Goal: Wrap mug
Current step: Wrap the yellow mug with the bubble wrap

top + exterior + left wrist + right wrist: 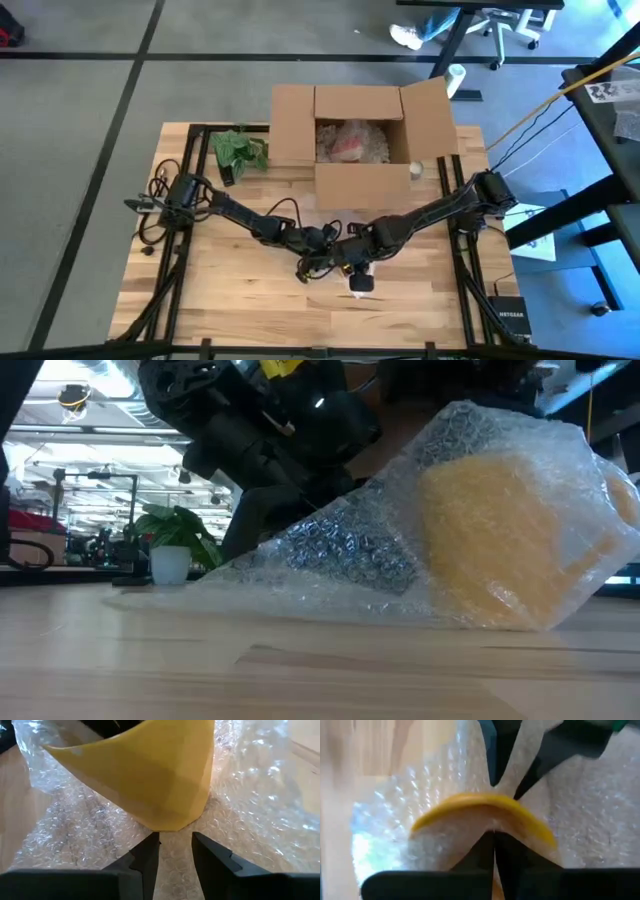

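1. Yellow mug [510, 540] lies on its side on a clear bubble-wrap sheet [340, 555] on the light wooden slatted surface [240, 290], toward the front middle of that surface.
2. In the low view the sheet is drawn up over the mug, covering most of it; the rest trails flat along the surface toward the small potted green plant [175, 540].
3. Left tool [175, 851]: fingers slightly spread, low over the bubble wrap, tips just beside the mug's lower edge; nothing is seen between them.
4. Right tool [494, 840]: fingers pressed together, pinching bubble wrap at the mug's yellow rim.
5. High view: both dark arms meet at the front middle of the surface, left tool [322, 240] and right tool [352, 262] close together over the wrapped bundle.
6. Open brown cardboard box [360, 140] stands at the back of the surface, flaps spread, pale packing material inside, well apart from the mug.
7. Plant [238, 150] sits left of the box in the high view.
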### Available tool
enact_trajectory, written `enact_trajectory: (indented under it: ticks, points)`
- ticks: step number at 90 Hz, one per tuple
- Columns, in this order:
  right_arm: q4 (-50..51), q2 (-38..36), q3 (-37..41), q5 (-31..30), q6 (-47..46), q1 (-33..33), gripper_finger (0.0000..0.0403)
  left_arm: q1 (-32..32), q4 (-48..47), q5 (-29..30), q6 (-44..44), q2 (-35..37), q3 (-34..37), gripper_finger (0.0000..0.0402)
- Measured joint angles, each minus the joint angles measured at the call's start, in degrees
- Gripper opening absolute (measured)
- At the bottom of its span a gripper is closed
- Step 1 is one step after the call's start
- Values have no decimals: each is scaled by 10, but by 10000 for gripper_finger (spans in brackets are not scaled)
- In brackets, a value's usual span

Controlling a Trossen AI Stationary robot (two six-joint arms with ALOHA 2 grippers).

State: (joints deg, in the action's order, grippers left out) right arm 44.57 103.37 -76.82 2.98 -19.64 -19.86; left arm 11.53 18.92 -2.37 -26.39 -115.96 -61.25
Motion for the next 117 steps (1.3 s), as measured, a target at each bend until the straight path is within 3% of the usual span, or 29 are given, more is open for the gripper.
enact_trajectory:
  ticks: [35, 76, 99, 117]
  points:
    - [130, -5, -84, -45, -27, -33, 0, 0, -4, 0, 0, 0, 0, 100]
    - [54, 0, -97, -45, -71, -107, 0, 0, -3, 0, 0, 0, 0, 100]
    - [60, 18, -96, -49, -54, -91, 0, 1, -3, 0, 0, 0, 0, 100]
    - [64, 17, -52, -49, -54, -66, 0, 1, -4, -4, 0, 0, 0, 100]
